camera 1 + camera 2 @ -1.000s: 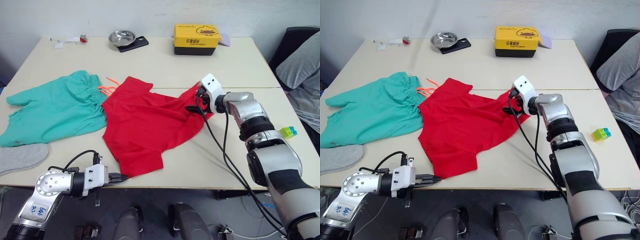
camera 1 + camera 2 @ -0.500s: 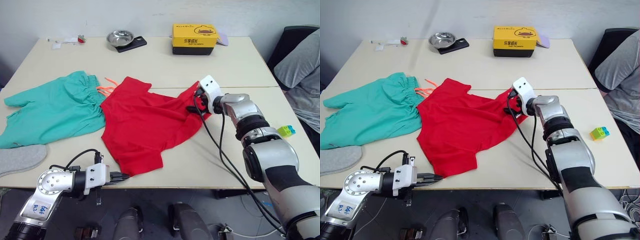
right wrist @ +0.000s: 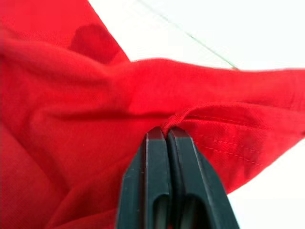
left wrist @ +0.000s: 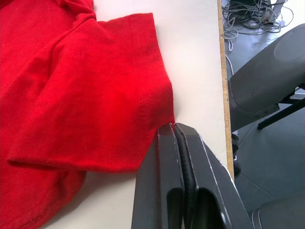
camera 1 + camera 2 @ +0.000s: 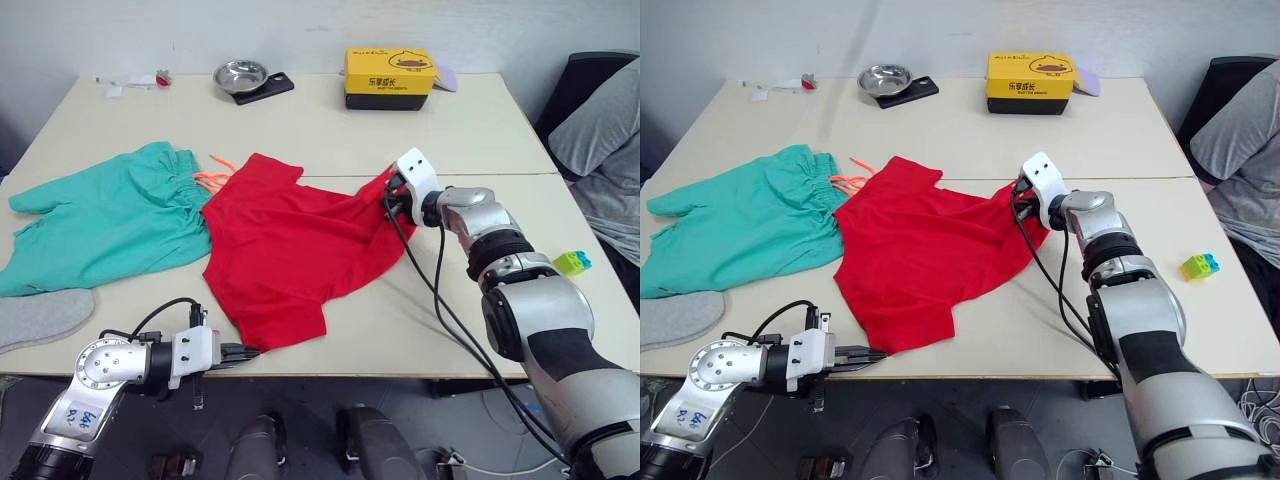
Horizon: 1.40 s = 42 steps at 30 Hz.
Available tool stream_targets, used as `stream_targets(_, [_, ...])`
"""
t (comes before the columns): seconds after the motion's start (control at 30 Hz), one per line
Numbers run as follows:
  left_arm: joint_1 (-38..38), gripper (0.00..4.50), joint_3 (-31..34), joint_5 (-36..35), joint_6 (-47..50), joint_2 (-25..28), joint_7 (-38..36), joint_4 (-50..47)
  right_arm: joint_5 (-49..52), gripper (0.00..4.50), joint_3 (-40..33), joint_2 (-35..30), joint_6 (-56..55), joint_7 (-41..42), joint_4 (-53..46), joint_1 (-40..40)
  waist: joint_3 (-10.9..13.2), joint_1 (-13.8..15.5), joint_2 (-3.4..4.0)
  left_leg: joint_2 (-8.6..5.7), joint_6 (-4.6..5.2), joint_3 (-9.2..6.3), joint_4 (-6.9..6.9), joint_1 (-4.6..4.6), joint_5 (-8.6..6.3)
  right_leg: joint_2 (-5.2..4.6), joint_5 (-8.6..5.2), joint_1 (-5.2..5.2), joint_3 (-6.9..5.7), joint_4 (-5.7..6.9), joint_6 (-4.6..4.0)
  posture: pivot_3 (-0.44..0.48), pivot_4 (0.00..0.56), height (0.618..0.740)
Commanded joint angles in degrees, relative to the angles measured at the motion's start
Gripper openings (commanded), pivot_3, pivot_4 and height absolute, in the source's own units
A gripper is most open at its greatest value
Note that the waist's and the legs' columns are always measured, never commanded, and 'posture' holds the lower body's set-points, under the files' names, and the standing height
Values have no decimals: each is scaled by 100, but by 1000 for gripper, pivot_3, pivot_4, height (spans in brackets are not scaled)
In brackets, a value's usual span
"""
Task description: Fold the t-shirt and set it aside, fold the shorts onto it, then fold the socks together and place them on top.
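The red t-shirt (image 5: 290, 240) lies spread and rumpled mid-table. My right gripper (image 5: 388, 200) is at its right edge, shut on a fold of the hem, and the right wrist view has the red cloth pinched at the fingertips (image 3: 165, 132). At the table's front edge my left gripper (image 5: 250, 351) is shut on the corner of the near sleeve (image 4: 143, 95). The teal-green shorts (image 5: 110, 215) lie flat to the left, their orange drawstring (image 5: 215, 175) touching the shirt. One grey sock (image 5: 40, 315) lies at the front left corner.
At the back of the table stand a yellow box (image 5: 390, 77) and a metal bowl (image 5: 243, 74) on a black slab. A small toy of coloured bricks (image 5: 572, 262) sits at the right edge. A person in grey (image 5: 600, 140) sits beyond the right side.
My right gripper, open a second ago at the shirt's right edge, has shut on the cloth there. The left gripper has stayed shut at the sleeve.
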Motion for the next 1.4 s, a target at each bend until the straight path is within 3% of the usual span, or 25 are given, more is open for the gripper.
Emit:
stream_targets(0.03, [-22, 0, -12, 45, 31, -17, 8, 45, 149, 31, -220, -325, -273, 545, -436, -33, 0, 4, 1, 0, 0, 0, 0, 0, 0, 0, 0, 0, 0, 0, 0, 0, 150, 740])
stream_targets(0.27, [50, 0, 98, 11, -2, 49, -27, 95, 535, 31, -505, -1165, 460, 1606, -1879, 782, 0, 19, 0, 1, 1, -4, -2, 0, 0, 0, 0, 3, -2, -3, 0, 0, 150, 740])
stream_targets(0.43, [89, 0, 118, 13, -9, 51, -26, 89, 713, 31, -679, -1707, 1392, 1630, -3071, 1725, 0, 25, 0, 0, 1, -5, -4, 0, -1, -1, 0, 3, -2, -7, 0, 0, 150, 740])
stream_targets(0.67, [114, 0, 147, 22, -3, 58, -29, 88, 1217, 31, -1031, -1915, 2512, 1493, -4801, 3062, 0, 10, 1, 2, 1, -3, -5, 4, -1, 2, 0, 2, 1, -2, 0, 0, 150, 740])
stream_targets(0.77, [124, 0, 156, 24, 2, 77, -40, 94, 1356, 643, -1165, -1953, 2631, 1370, -5284, 3429, 0, 16, 1, 2, 0, -4, -5, 4, -1, 2, 0, 3, 1, -4, 0, 0, 150, 740])
stream_targets(0.87, [119, 0, 157, 15, 0, 78, -55, 104, 1411, 1685, -1270, -2000, 2445, 1277, -5415, 3577, 0, 12, 1, 1, 0, -2, -4, 3, -1, 2, 0, 4, 1, -4, 0, 0, 150, 740])
stream_targets(1.07, [114, 0, 180, -4, 7, 89, -72, 97, 1394, 3806, -1376, -2611, 1185, 1799, -5287, 3872, 1, 31, 0, 1, 1, -2, -6, 3, -1, 4, 0, 4, 0, -11, 1, 0, 150, 740])
stream_targets(1.13, [140, 0, 213, -30, 11, 111, -90, 82, 1349, 4487, -1355, -2998, 153, 2396, -5126, 4026, 1, 34, 0, -1, 1, 0, -5, 3, -1, 4, 0, 4, 0, -11, 1, 0, 150, 740])
stream_targets(1.27, [166, 0, 252, -78, 45, 116, -83, 55, 1480, 4487, -1241, -3362, -829, 3276, -4901, 4163, 1, 3, 0, 1, 2, 0, -5, 9, -2, 8, 0, 10, 1, -12, 1, 0, 150, 740])
stream_targets(1.4, [158, 0, 224, -61, 97, 71, -61, 21, 1155, 4487, -906, -3272, -1682, 3507, -4609, 4164, 1, 3, -1, 4, 0, 0, -3, 16, 0, 10, 0, 13, 3, -7, 1, 0, 150, 740])
